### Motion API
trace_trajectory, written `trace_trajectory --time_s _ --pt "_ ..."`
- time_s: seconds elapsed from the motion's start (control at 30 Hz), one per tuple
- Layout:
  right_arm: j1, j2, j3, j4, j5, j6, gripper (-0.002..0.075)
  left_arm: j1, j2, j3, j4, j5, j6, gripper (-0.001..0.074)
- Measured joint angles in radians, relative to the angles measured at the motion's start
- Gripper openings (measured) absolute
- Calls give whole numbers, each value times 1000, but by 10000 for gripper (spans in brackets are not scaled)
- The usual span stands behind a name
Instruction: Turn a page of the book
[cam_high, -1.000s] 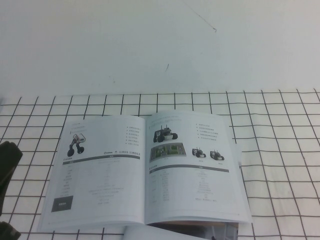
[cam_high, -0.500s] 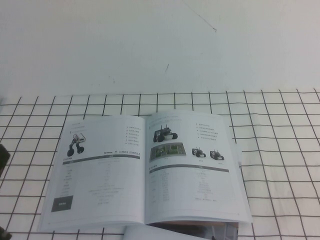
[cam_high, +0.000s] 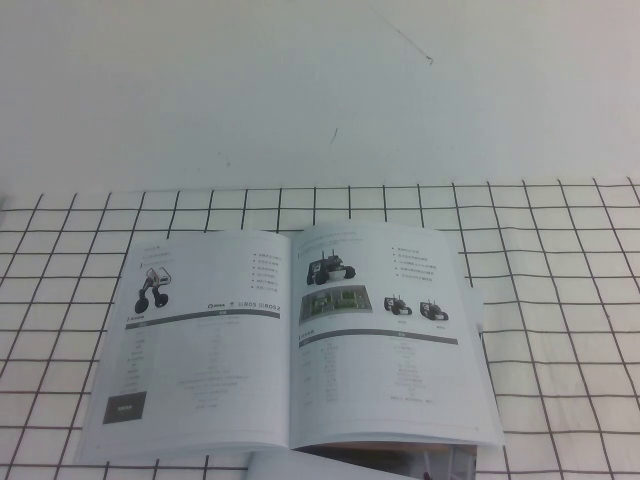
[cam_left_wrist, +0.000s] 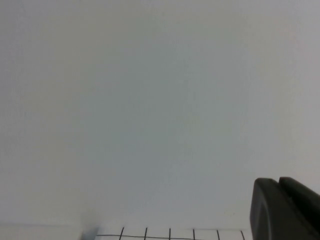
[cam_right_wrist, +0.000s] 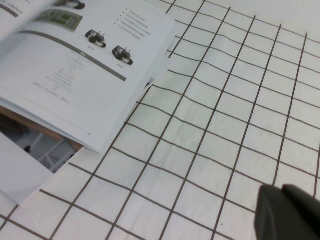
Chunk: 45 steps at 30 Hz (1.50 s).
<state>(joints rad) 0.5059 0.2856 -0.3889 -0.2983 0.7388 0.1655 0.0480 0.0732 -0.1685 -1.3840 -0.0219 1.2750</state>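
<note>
1. The book (cam_high: 290, 345) lies open and flat on a white cloth with a black grid (cam_high: 560, 300), toward the near middle of the table in the high view. Its spine runs away from the robot, with one leaf on each side.

2. The page (cam_high: 390, 335) on the robot's right side of the spread carries photos of small tracked robot vehicles, a bullet list, a dark grey bar and a table of fine text. It lies nearly flat — only its near edge stands slightly off the leaves below it.

3. The left-hand leaf (cam_high: 195, 345) shows a wheeled robot photo, a grey bar, a table and a dark block near its lower corner.

4. Under the near edge of the book, a second printed sheet (cam_right_wrist: 30, 165) pokes out; in the right wrist view it shows a brownish picture area and a plain white margin.

5. The right gripper (cam_right_wrist: 287, 212) appears only as a dark tip in the corner of its own wrist view. It hangs above bare grid cloth, apart from the page's outer corner, with its fingers pressed together and nothing between them.

6. The left gripper (cam_left_wrist: 285, 210) appears as a dark tip in its wrist view, facing the plain white wall (cam_left_wrist: 150, 100) beyond the cloth's far edge. Its fingers are shut on nothing.

7. Neither gripper appears in the high view.
</note>
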Motion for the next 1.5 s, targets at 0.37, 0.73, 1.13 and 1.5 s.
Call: trace_trajectory --time_s 0.37,0.73,1.13,1.5 --pt "0 0 0 0 0 0 -2 58 0 8 66 69 -14 -1" --pt "0 0 0 2 0 0 -2 58 -36 21 1150 364 -1190 -1" --pt "0 0 0 2 1 0 -2 10 -82 193 1219 331 -1243 -1" --pt "0 0 0 2 1 0 -1 -52 -82 193 1287 342 -1275 -1"
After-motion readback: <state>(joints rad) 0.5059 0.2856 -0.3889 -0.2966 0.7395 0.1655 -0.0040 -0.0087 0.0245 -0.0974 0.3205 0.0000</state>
